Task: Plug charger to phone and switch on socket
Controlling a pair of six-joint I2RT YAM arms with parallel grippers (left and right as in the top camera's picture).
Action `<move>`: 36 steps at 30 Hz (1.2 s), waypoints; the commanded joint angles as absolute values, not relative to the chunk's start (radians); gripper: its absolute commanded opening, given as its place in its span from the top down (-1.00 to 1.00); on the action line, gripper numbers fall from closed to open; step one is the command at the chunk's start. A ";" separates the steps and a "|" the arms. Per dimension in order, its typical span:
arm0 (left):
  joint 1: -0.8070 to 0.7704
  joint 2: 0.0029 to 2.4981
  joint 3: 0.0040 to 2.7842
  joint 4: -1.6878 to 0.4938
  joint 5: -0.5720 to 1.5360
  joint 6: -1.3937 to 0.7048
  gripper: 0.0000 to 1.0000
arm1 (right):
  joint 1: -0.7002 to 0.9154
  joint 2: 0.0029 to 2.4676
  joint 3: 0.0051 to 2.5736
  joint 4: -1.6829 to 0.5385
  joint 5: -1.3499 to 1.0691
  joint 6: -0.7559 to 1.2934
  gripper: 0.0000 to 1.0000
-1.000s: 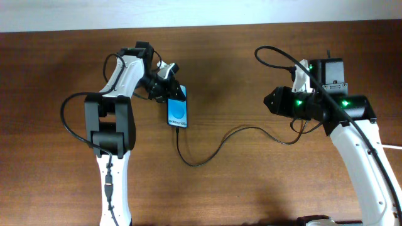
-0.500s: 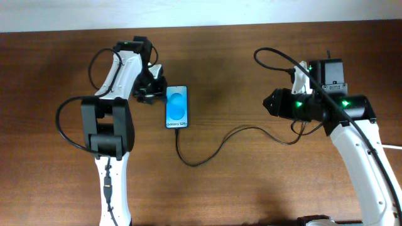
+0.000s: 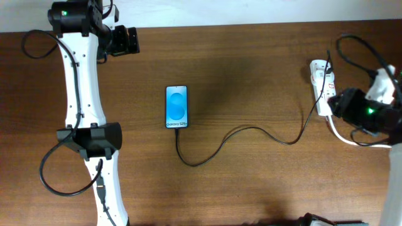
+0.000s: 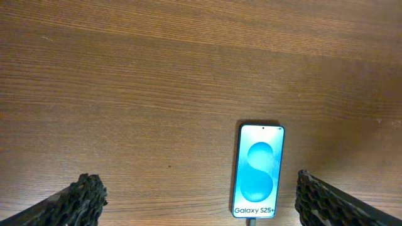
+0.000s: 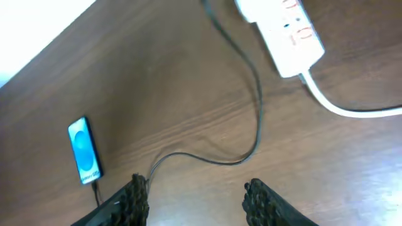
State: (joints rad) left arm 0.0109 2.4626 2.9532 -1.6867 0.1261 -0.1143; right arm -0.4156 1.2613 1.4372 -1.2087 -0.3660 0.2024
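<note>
The phone [image 3: 177,107] lies flat mid-table, its blue screen lit; it also shows in the left wrist view [image 4: 260,169] and, small, in the right wrist view [image 5: 85,150]. The charger cable [image 3: 239,130] is plugged into the phone's near end and curves right to the white socket [image 3: 323,86]. My left gripper [image 3: 129,41] hangs open at the far left corner, well off the phone, with its fingers [image 4: 85,198] wide apart. My right gripper [image 3: 339,105] hovers open by the socket's near end, nothing between its fingers [image 5: 135,201]. The socket [image 5: 282,28] shows red switch marks.
A thick white cord [image 5: 352,110] leaves the socket's near end toward the right edge. The table's far edge [image 3: 251,24] borders a white wall. Both arms' bases stand at the near edge, left [image 3: 110,201] and right [image 3: 396,182].
My left gripper let go of the phone, opened wide and drew back to the far left corner. The phone now lies straight. My right arm moved right, uncovering the socket, its jaws wider.
</note>
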 commanded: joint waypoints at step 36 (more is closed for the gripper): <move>0.015 2.436 2.966 -1.688 0.122 -0.119 -0.98 | -0.552 2.053 1.459 -0.497 -0.190 0.213 -0.97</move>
State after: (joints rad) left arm 0.0109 2.4626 2.9532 -1.6878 0.1261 -0.1143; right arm -0.5774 2.0254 1.4494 -0.5228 -0.1768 0.2241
